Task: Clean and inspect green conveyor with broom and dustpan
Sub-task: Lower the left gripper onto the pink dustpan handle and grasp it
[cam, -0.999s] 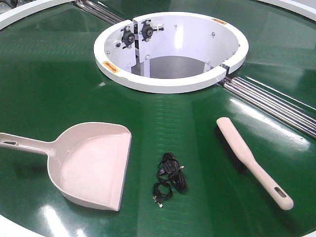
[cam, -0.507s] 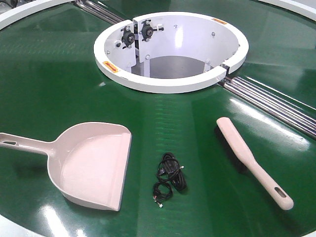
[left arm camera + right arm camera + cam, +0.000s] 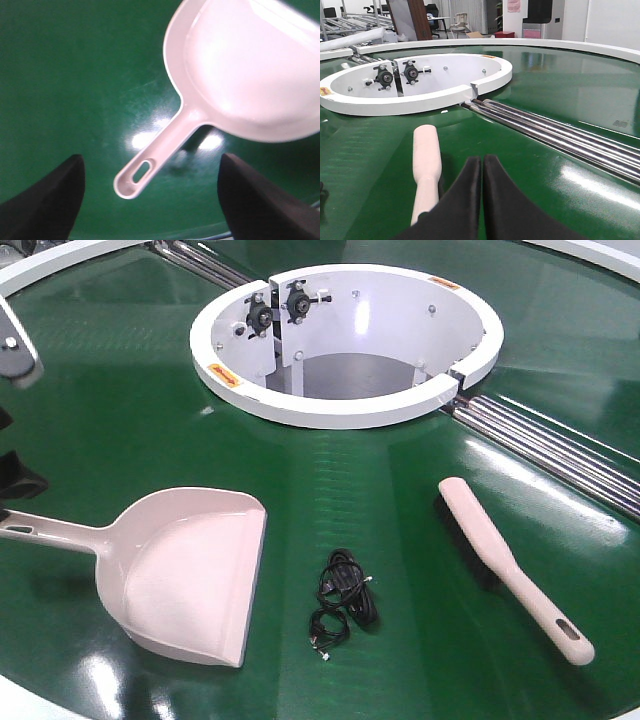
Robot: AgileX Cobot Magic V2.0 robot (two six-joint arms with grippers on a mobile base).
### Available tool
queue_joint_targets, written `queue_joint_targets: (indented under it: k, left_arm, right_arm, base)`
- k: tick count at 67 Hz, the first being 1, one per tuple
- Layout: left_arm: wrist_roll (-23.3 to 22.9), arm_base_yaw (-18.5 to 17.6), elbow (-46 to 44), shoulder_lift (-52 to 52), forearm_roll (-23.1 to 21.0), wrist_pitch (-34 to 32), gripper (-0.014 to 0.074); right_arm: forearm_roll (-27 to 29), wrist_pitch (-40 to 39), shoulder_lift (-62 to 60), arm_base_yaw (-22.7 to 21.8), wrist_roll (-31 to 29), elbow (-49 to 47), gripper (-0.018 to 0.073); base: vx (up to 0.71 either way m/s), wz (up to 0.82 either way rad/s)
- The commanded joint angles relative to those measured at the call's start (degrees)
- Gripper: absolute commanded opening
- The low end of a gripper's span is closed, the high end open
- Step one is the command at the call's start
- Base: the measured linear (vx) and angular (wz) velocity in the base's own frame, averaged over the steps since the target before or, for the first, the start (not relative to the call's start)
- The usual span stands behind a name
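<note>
Since half a second ago, parts of the left arm (image 3: 16, 352) have come into the front view at its left edge, above and beside the tip of the dustpan's handle; nothing else has moved. The dustpan (image 3: 190, 575) lies flat on the green conveyor (image 3: 380, 490) at the near left, mouth towards the middle and handle pointing out to the left, close to the white edging (image 3: 20, 708). The broom (image 3: 505, 565) lies at the near right, bristles down, head towards the silver rollers (image 3: 560, 455) but apart from them, handle towards the near edge. A small coil of black cable (image 3: 343, 598) sits between the two, touching neither. A wide stretch of bare belt separates all three from the white ring housing (image 3: 345, 412) further back. The left wrist view shows what the front one cannot: the left fingers (image 3: 50, 205) are spread wide, with the slotted end of the dustpan's handle on the belt between them, touched by neither. The right arm shows only in its own wrist view, where the right fingers (image 3: 465, 200) are pressed together with nothing between them, low over the belt. The broom runs just to their left, and the rollers slant away on their right.
</note>
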Motion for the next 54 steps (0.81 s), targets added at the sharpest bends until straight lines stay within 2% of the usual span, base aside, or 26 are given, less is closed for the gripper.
queue_joint_targets:
  k: [1,7,19,37,54]
  left_arm:
    - [10.09,-0.04,-1.92,-0.91,-0.53,-2.38,0.0512]
    - [14.43,-0.04,-1.97,0.21,-0.47,-2.32,0.0512]
    - [18.58,-0.04,-1.97,5.21,0.89,-0.54,0.0512]
    - [19.4,-0.04,-1.97,12.55,5.56,-0.84,0.0512]
    - [23.11,-0.22,-1.97,16.01,5.95,-2.17,0.0512]
  right_arm:
    - [-0.35,-4.57,-1.11,0.16,0.02,1.2,-0.0009]
    - [-0.35,-4.57,-1.11,0.16,0.02,1.2,-0.0009]
    - [-0.3,-4.57,-1.11,0.16,0.02,1.2,-0.0009]
    - [-0.31,-4.57,-1.11,0.16,0.02,1.25,-0.0009]
    - [-0.31,-4.57,-1.05,0.16,0.02,1.25,-0.0009]
  base:
    - [0.0,0.0]
    - [0.0,0.0]
    - [0.0,0.0]
    - [0.0,0.0]
    - [0.0,0.0]
